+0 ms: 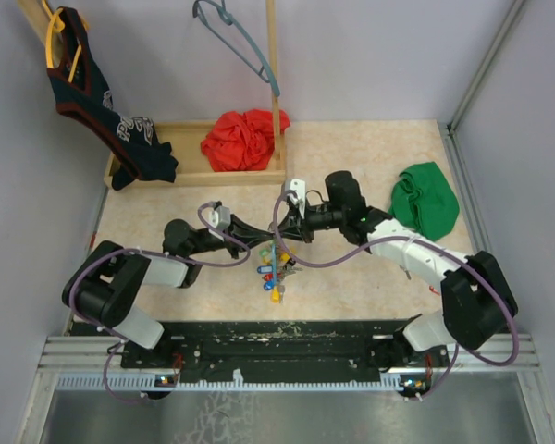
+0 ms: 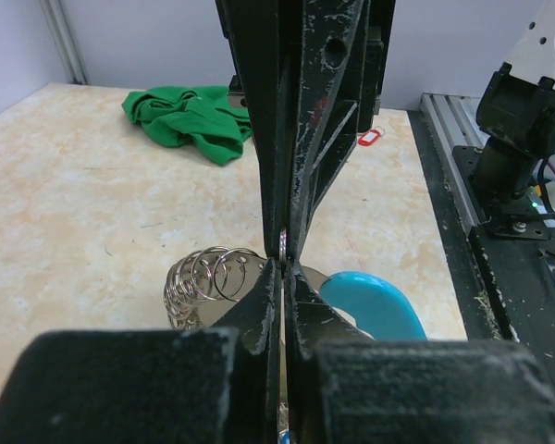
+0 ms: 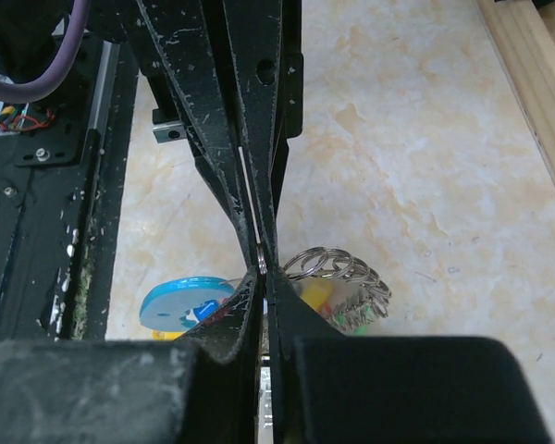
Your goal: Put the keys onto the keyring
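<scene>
**K:** Rail [image 1: 287, 356] and both arm bases run along the near table edge in the top view. Left gripper [image 1: 266, 242] and right gripper [image 1: 289, 231] meet tip to tip mid-table. The keys [image 1: 273, 275] are a coloured cluster just nearside of the tips.

**M:** Room around them?

**K:** Bare tabletop [image 1: 370, 139] on both sides. Wooden tray [image 1: 194, 171] with red cloth [image 1: 243, 139] sits at the far edge. Green cloth [image 1: 425, 199] is near the right wall, well apart from the tips.

**M:** Left wrist?

**K:** Left jaws are pinched tight on a thin silver edge. A grey strip runs from the pinch into the keyring [image 2: 375, 301], whose light-blue section is just right of the tips. Split rings [image 2: 208, 273] are stacked just left. The right gripper comes in opposite, on the same spot. Black base plate [image 2: 509, 305] bounds the right side, with open table to the left.

**M:** Right wrist?

**K:** Mirrored. Right jaws are clamped on that same edge as far as I can tell, with the blue section left and the split rings right. Base plate is on the left and the tray rim at top right, bare table between.
</scene>
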Action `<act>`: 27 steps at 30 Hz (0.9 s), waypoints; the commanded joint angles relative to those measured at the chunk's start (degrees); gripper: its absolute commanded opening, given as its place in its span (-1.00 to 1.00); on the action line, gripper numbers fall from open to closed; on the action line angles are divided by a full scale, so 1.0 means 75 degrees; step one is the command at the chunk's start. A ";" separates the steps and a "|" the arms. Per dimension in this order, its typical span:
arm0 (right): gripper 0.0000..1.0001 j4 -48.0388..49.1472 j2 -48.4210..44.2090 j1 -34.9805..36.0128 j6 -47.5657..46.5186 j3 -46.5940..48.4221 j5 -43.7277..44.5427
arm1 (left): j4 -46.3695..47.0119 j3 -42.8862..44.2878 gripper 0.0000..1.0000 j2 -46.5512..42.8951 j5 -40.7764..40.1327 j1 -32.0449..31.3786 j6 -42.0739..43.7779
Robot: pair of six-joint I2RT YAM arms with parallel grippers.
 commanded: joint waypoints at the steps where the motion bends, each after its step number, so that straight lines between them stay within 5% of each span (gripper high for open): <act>1: -1.00 -0.0019 0.0099 -0.0075 -0.0230 0.0289 -0.0240 | 0.0661 -0.0064 -0.99 -0.0002 0.0116 -0.0020 -0.0037; 5: -1.00 -0.1088 0.0064 -0.0075 -0.0765 0.0739 -0.0085 | 0.0098 -0.0042 -0.95 -0.0151 0.0099 0.0005 0.0337; 10: -1.00 -0.3280 0.0260 0.0128 -0.1887 0.1905 0.0535 | -0.1445 0.0165 -0.50 -0.0581 0.0141 0.0006 0.1036; 15: -1.00 -0.5110 0.0770 0.0590 -0.2656 0.3104 0.1590 | -0.2073 0.0284 -0.31 -0.0812 0.0212 0.0007 0.1306; 27: -1.00 -0.6866 0.1479 0.1343 -0.3197 0.4717 0.3016 | -0.2400 0.0365 -0.30 -0.0926 0.0317 0.0009 0.1415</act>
